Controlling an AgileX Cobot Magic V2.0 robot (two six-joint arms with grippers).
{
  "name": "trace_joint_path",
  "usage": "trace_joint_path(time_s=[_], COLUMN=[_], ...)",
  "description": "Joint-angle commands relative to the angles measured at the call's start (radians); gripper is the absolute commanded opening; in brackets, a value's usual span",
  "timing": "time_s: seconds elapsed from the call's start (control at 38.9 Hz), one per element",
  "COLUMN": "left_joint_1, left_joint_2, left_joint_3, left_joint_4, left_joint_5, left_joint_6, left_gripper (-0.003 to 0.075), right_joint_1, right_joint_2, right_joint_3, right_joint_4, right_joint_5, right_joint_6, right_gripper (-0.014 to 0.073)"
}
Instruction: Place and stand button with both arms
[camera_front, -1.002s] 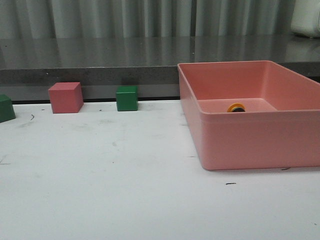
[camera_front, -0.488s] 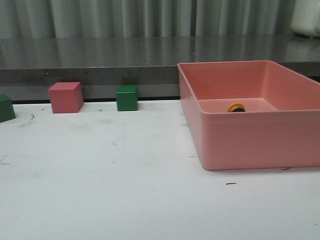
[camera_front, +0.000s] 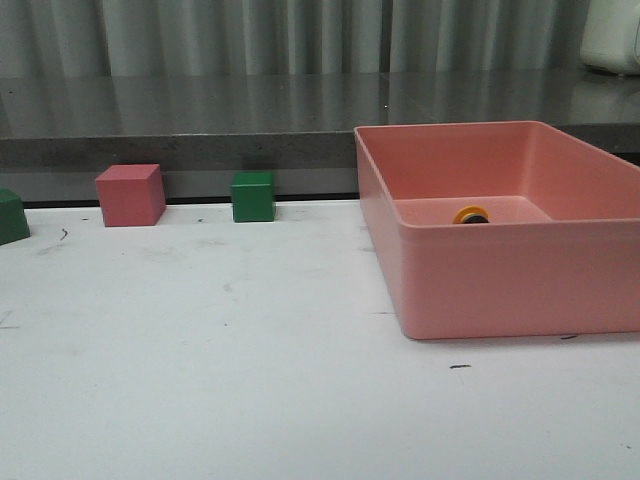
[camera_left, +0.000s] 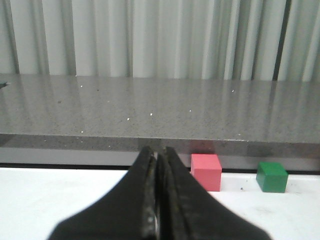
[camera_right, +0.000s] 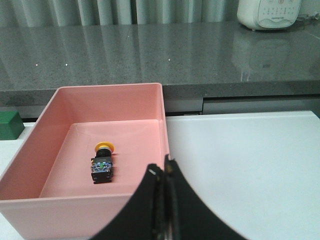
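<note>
Button (camera_right: 102, 164) on its side in pink bin (camera_right: 30, 200), both end effectors closed.

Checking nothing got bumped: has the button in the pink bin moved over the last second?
No. The button sits at the same spot on the pink bin's floor.

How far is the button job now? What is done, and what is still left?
Nothing looks done. The button lies on its side inside the pink bin. Nothing is in hand: the left gripper and right gripper are shut, empty, clear of it. Left: grasp it, lift it out, stand it on the table.
</note>
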Motion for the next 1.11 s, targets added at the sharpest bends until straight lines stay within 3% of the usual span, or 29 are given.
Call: trace_joint_path(time_s=[0.0,0.23,0.31,0.36,0.44,0.57,0.67,0.82,0.95,1.08], left_joint_1=[0.001,0.001,0.001,0.001,0.001,0.001,0.001,0.001,0.001,0.001], left_joint_2=[0.099,0.182,0.182,0.182,0.182,0.182,0.182,0.182,0.182,0.182], left_joint_3=[-0.078,-0.099,-0.099,-0.099,-0.099,-0.099,-0.099,-0.099,-0.099,-0.099], left_joint_4=[0.028,0.028,0.028,0.028,0.028,0.028,0.028,0.028,0.028,0.028], left_joint_5=[-0.054,-0.073,-0.084,-0.098,-0.119,-0.121,-0.121,-0.123,-0.123,-0.123], left_joint_6=[-0.011,-0.011,-0.011,-0.011,-0.011,-0.011,-0.011,-0.011,-0.011,-0.011], left_gripper=[-0.002,-0.0019,-0.0013,0.0028,0.018,0.0558,0.0704,0.0674,0.0673,0.0673], right_joint_1=[0.0,0.001,0.001,0.001,0.001,0.001,0.001,0.001,0.001,0.007], right_joint_2=[0.117,0.184,0.184,0.184,0.184,0.184,0.184,0.234,0.39,0.563], right_joint_3=[-0.097,-0.141,-0.141,-0.141,-0.139,-0.139,-0.139,-0.139,-0.169,-0.267], right_joint_4=[-0.015,0.007,0.007,0.007,0.007,0.007,0.007,0.007,0.037,0.094], right_joint_5=[-0.064,-0.076,-0.073,-0.072,-0.075,-0.074,-0.078,-0.132,-0.221,-0.191], right_joint_6=[-0.009,-0.009,-0.009,-0.009,-0.009,-0.009,-0.009,-0.009,-0.009,-0.009], right_gripper=[-0.0062,-0.0055,-0.0011,0.0066,0.0244,0.0517,0.0628,0.0644,0.0644,0.0644])
